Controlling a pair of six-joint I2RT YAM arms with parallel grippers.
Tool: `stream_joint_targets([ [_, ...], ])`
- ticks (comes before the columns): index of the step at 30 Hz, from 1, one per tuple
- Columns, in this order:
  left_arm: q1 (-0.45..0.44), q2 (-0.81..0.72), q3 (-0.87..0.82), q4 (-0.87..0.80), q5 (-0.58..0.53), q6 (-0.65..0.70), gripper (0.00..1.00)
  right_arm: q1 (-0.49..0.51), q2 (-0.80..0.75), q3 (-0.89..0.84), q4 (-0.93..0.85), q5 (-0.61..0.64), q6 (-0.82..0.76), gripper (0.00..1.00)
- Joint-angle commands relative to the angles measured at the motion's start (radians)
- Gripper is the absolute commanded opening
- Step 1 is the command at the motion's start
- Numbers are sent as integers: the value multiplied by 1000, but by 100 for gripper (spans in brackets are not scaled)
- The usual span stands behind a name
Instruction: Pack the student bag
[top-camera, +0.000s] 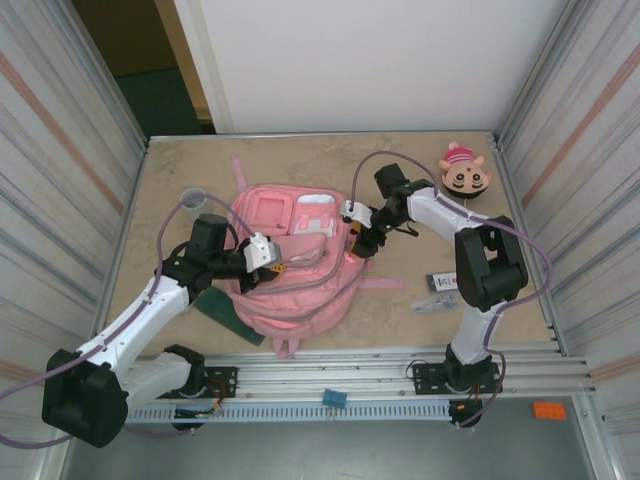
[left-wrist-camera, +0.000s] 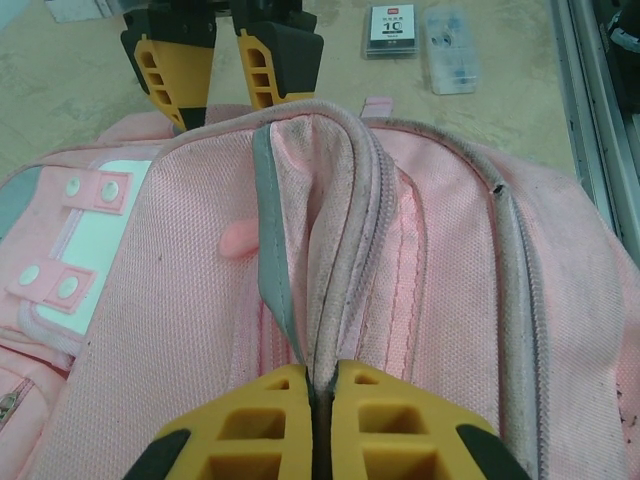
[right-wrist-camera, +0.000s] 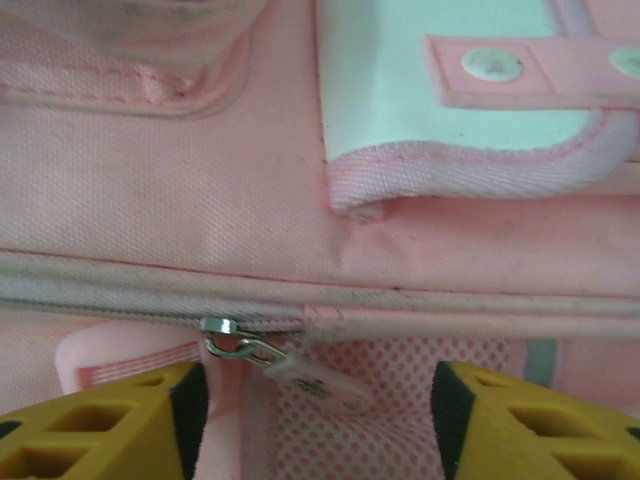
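Note:
The pink student bag (top-camera: 290, 295) lies flat in the middle of the table, front pockets up. My left gripper (top-camera: 272, 262) is at its near left side and is shut on a raised fold of the bag's zipper edge (left-wrist-camera: 322, 375). From the far right, my right gripper (top-camera: 358, 240) reaches the bag's right edge. In the right wrist view its jaws (right-wrist-camera: 320, 395) stand apart on either side of a pale zipper pull (right-wrist-camera: 305, 375) hanging from a metal slider (right-wrist-camera: 220, 325). They do not touch the pull. The left wrist view has the right gripper (left-wrist-camera: 228, 75) at the fold's far end.
A round pink-and-tan plush (top-camera: 465, 172) lies at the far right corner. A small card box (top-camera: 440, 282) and a clear case (top-camera: 432, 303) lie right of the bag. A clear ring-shaped cup (top-camera: 192, 200) stands at the far left. A dark green flat thing (top-camera: 222, 310) pokes out under the bag.

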Motion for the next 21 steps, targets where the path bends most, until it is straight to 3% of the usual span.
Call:
stream_joint_targets([
  [1,8,-26,42,39,72,2,4,0,20,29,-121,-70,-84,53],
  [5,9,-13,49,55,79,-10,4,1,17,37,-172,-100,-74,42],
  [11,9,-6,59,58,89,-18,4,13,26,55,-188,-136,-13,43],
  [16,9,-9,63,68,103,-38,4,6,80,97,-160,-170,49,57],
  [21,9,-33,57,77,88,-55,4,-1,103,133,-175,-199,63,42],
])
